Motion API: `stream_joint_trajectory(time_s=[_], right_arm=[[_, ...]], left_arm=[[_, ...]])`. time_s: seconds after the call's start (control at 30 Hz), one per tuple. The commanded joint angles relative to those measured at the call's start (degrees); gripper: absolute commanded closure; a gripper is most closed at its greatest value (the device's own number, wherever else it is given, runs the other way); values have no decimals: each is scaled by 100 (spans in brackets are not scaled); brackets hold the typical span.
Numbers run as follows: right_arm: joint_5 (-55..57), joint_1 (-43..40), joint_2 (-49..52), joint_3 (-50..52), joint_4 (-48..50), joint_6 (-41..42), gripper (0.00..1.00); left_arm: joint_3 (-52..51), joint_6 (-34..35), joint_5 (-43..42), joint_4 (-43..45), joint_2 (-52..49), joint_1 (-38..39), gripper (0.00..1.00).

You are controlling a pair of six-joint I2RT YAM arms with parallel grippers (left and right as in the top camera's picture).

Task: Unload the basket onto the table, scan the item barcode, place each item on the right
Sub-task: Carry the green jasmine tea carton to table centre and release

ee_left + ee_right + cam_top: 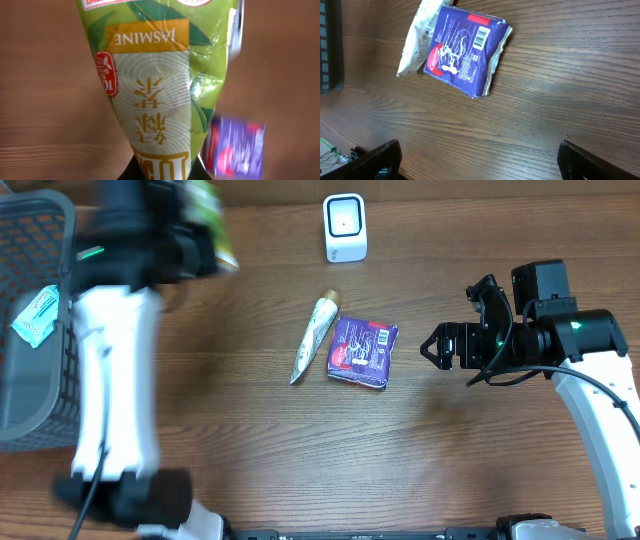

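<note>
A green jasmine tea packet (155, 90) fills the left wrist view, and my left gripper (160, 174) is shut on its lower end. Overhead, that packet (212, 220) is held up in the air at the back left, blurred, left of the white scanner (345, 227) that stands at the table's back middle. My right gripper (432, 346) stands open at the right, raised over the bare wood, with nothing between its fingers (375, 160). A purple packet (362, 352) with a barcode face up (465, 47) lies mid-table, left of the right gripper.
A white tube (313, 337) lies touching the purple packet's left side. A dark mesh basket (30, 380) at the far left holds a light-blue packet (36, 315). The left arm (120, 380) stretches along the left part of the table.
</note>
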State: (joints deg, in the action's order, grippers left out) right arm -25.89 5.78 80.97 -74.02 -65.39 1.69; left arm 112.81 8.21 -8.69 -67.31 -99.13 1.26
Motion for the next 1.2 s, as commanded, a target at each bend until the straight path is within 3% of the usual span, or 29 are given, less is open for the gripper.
stream_joint_trajectory(time_s=[0.0, 0.23, 0.43, 0.47, 0.5, 0.57, 0.7, 0.87, 0.93, 0.97, 1.0, 1.17], right_arm=[[37, 48, -15, -94, 17, -28, 0], [37, 48, -15, -94, 4, -28, 0], [39, 48, -15, -94, 9, -28, 0], [37, 50, -15, -94, 11, -28, 0], [39, 50, -15, -94, 13, -28, 0], [39, 48, -15, -94, 15, -28, 0], [42, 48, -15, -94, 31, -31, 0], [37, 48, -15, -94, 57, -26, 0], [37, 48, -15, -94, 31, -26, 0], [37, 48, -15, -94, 15, -26, 0], [37, 48, -15, -94, 2, -26, 0], [39, 48, -15, -94, -39, -28, 0]], left_arm=[[-407, -540, 348, 24, -632, 734, 96], [-542, -348, 649, -87, -2052, 1276, 96], [-542, -245, 634, -326, -2603, 1414, 96], [-542, -245, 623, -356, -2614, 1427, 84], [-540, -251, 577, -396, -2614, 1451, 61], [-485, -474, 415, -494, -2590, 1493, 38], [247, -695, 280, -1082, -2586, 1530, 32], [2430, -697, 452, -2114, -2579, 1443, 32], [3517, -697, 728, -2315, -2579, 1305, 21], [4048, -695, 933, -2378, -2579, 1209, 6], [4461, -688, 1056, -2402, -2577, 1115, 0], [6328, 50, 1185, -2402, -2579, 39, 0]])
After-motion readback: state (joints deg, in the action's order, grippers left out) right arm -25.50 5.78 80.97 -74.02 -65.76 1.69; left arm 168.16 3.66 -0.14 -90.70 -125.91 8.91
